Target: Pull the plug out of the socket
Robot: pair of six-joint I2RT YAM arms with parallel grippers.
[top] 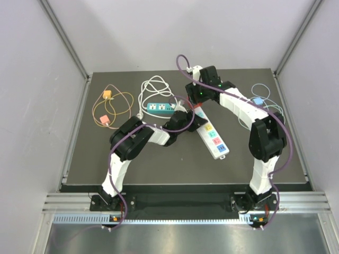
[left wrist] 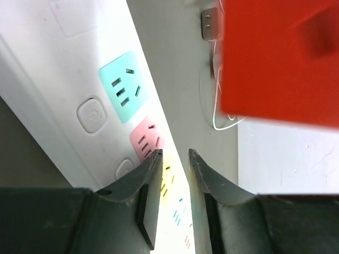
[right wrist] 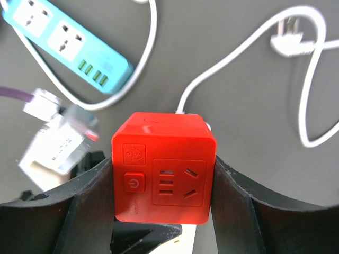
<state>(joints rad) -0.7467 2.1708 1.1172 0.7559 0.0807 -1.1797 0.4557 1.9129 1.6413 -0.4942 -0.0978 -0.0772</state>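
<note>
A red cube plug, with its own socket face and power button, sits between the fingers of my right gripper, which is shut on its two sides. In the left wrist view the cube hangs apart from the white power strip. My left gripper stands only narrowly open over the strip's yellow socket, nothing between its fingers. From above, both grippers meet at the strip's far end.
A teal power strip with a white cable lies at the back, just left of the grippers. Orange cables lie at the far left and a thin blue-tagged cable at the right. A loose white plug lies beyond the cube.
</note>
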